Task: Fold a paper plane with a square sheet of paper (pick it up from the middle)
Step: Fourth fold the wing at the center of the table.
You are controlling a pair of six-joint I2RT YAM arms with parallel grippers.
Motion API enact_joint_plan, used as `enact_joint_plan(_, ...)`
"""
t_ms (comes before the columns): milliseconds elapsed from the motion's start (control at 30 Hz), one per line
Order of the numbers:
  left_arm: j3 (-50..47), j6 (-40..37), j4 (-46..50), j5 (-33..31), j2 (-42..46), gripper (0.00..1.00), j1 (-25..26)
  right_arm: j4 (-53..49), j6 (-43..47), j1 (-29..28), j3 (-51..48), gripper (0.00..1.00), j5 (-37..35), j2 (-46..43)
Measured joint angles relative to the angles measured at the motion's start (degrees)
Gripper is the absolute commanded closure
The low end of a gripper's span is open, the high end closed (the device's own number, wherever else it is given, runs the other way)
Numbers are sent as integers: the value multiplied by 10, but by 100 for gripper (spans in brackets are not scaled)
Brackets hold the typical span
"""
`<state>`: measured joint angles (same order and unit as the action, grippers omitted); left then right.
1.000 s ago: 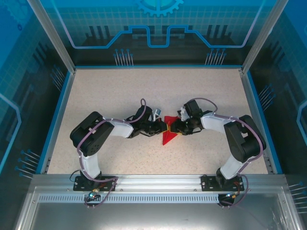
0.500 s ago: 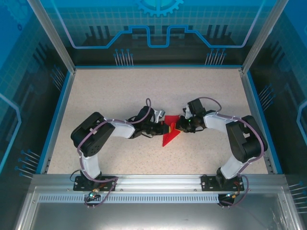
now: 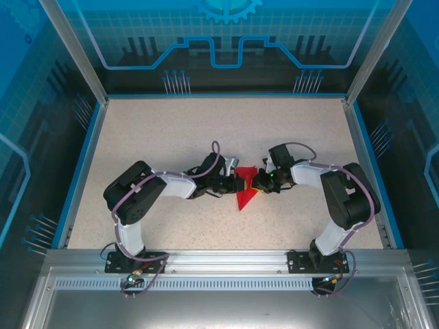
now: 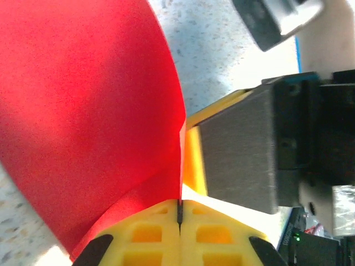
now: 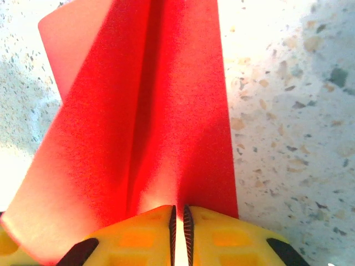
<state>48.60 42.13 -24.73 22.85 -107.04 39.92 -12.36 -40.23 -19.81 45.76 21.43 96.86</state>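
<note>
Meeting at the middle of the top view, the left gripper (image 3: 236, 184) and the right gripper (image 3: 256, 181) are both at the sheet of paper (image 3: 244, 194), the left one clenched on it and the right one slightly open. The sheet is bright red and folded to a point aimed at the lower left.

Its point and edges lie well apart from the blue rim (image 3: 219, 95). Bare speckled worktop (image 3: 171, 130) spreads on every side (widest toward the top of the frame).

In the left wrist view the yellow fingers (image 4: 150, 233) are pressed together at the bottom centre. The paper's edge runs into their seam, and a grey pad (image 4: 238, 155) of the right gripper stands just beside that edge.

In the right wrist view the fingers (image 5: 216, 238) leave a small gap. The creased paper (image 5: 161, 111) fans up and to the upper left from them.
</note>
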Motion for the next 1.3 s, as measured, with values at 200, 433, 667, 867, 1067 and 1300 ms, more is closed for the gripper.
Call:
enact_joint_plan(200, -16, 18, 4, -28, 0, 94, -1, -11, 8, 0, 9, 81, 1, 6)
enact_joint_plan(433, -29, 33, -1, -41, 0, 90, -8, -16, 17, 0, 13, 77, 3, 6)
enact_joint_plan(667, -37, 41, -2, -49, 0, 91, -16, -23, 46, -1, 19, 68, 12, -1)
enact_joint_plan(867, -37, 41, -5, -49, 0, 92, -16, -48, 78, -23, 75, 65, 6, -7)
enact_joint_plan(1067, -38, 45, -13, -48, 1, 92, -16, -65, 84, -33, 104, 61, -16, 7)
enact_joint_plan(1300, -49, 55, -27, -43, 6, 92, -16, -83, 84, -35, 104, 55, -26, 29)
